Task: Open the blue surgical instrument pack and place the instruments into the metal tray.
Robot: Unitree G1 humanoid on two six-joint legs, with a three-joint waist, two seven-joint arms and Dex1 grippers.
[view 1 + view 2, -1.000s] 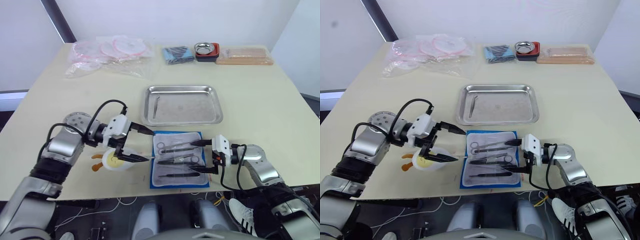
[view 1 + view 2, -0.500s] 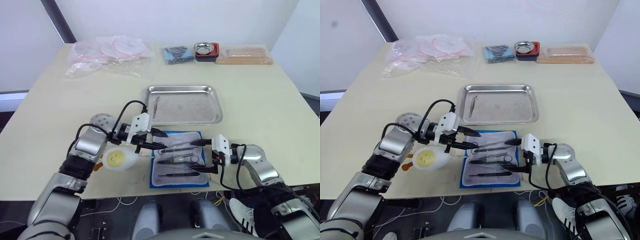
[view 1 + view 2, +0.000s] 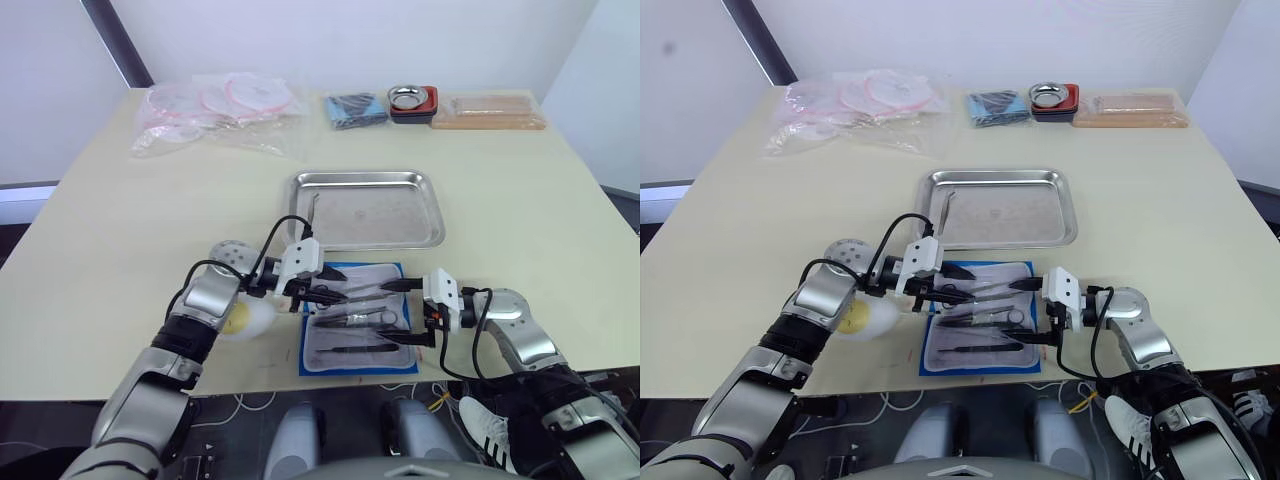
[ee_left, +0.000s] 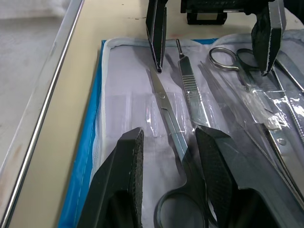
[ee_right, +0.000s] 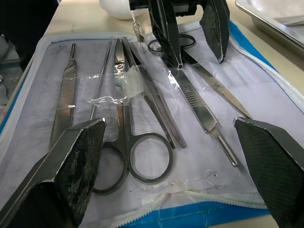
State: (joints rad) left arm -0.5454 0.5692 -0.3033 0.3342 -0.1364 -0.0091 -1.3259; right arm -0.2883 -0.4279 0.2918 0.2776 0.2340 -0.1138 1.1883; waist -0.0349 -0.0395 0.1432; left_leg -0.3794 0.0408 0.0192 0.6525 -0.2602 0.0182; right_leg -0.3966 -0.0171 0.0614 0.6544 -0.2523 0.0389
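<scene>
One tweezers (image 3: 311,211) in metal tray (image 3: 430,212), several instruments (image 3: 355,318) in pack (image 3: 312,364)

Pale cream worktop (image 3: 120,230), matte, rectangular, fills most of the head views; far edge sits against a plain white wall (image 3: 380,40). Dark diagonal bar (image 3: 115,40) runs down the wall at the far left corner, possibly a frame or post, can't tell which. Right of the worktop, a second white wall panel (image 3: 610,90) angles in. Grey floor (image 3: 20,200) visible past the left edge, dark floor under the near edge with loose white and yellow cables (image 3: 420,395). Lighting even and diffuse, soft shadows, source not visible.
</scene>
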